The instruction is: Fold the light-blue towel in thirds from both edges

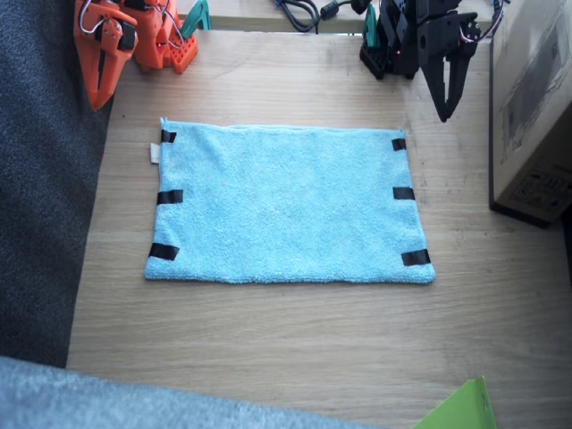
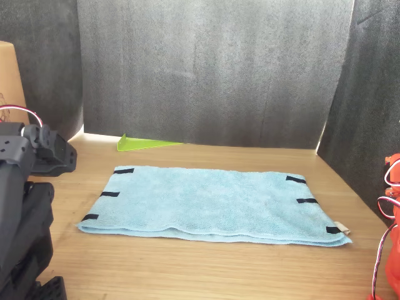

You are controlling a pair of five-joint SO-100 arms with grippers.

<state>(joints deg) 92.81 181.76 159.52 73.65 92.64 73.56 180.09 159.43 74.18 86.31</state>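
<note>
A light-blue towel (image 1: 288, 204) lies spread flat and doubled over across the middle of a wooden table (image 1: 295, 349), its long sides running parallel to the table's far edge, where the two arms are mounted. Three short black tape strips (image 1: 167, 196) mark one short edge (image 1: 156, 206) and three more (image 1: 404, 193) mark the opposite short edge (image 1: 420, 206); a small white tag (image 1: 154, 154) sticks out at the towel's far corner on the orange arm's side. The orange right arm (image 1: 143, 31) stands folded at one far corner of the table, its end effector (image 1: 100, 76) pointing down over the table's side edge with the fingers drawn together on nothing. The black left arm (image 1: 416, 36) stands at the other far corner, its end effector (image 1: 447, 94) hanging above bare wood just beyond the towel's far corner, fingers likewise closed and empty. Neither end effector touches the cloth. A cardboard box (image 1: 532, 107) sits along the table's side edge beside the left arm, dark grey fabric (image 2: 212, 69) forms a backdrop along the near edge, and a lime-green sheet (image 2: 145, 144) rests at the table's near corner, well apart from the towel.
</note>
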